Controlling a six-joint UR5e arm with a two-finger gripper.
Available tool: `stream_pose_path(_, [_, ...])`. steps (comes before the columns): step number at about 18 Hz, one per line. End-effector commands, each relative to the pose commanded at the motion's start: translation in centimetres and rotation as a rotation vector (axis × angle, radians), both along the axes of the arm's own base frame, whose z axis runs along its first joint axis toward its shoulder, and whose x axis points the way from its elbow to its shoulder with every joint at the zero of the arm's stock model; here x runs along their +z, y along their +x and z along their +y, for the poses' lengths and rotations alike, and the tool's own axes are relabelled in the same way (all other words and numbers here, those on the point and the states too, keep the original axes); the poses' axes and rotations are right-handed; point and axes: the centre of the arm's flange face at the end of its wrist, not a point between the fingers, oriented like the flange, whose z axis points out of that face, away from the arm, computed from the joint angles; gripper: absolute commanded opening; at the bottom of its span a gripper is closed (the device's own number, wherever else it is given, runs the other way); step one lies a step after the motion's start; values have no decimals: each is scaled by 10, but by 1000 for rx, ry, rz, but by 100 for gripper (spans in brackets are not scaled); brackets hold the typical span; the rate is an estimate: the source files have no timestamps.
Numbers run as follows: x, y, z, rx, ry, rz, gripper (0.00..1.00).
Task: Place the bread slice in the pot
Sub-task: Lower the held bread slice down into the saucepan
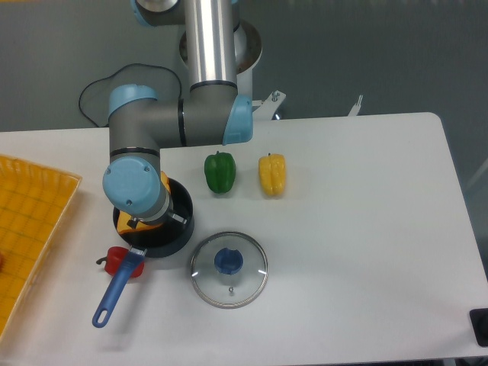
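Note:
The pot is a small dark saucepan on the white table, left of centre, with a long blue handle running toward the front left. My arm's wrist hangs right above it and hides most of its inside. The gripper is under the wrist, over the pot. Only small dark finger parts show at either side. A yellow-orange edge of the bread slice peeks out beneath the wrist at the pot's left rim. The slice appears held between the fingers. How deep it sits in the pot is hidden.
A round glass lid with a blue knob lies just right of the pot. Behind it stand a green pepper and a yellow pepper. A red toy touches the pot handle. A yellow tray fills the left edge.

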Motion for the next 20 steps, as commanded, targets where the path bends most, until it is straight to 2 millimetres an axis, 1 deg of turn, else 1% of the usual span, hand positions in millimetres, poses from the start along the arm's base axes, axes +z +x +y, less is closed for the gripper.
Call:
stream_pose_path(4, [-5,0,1,0,-5,-3,30])
stream_pose_path(7, [-5,0,1,0,-5,-3,32])
stream_pose_path(11, [-4,-1,1,3,-3,-1,43])
stream_pose_path(20, [-5,0,1,0,-5,-3,42])
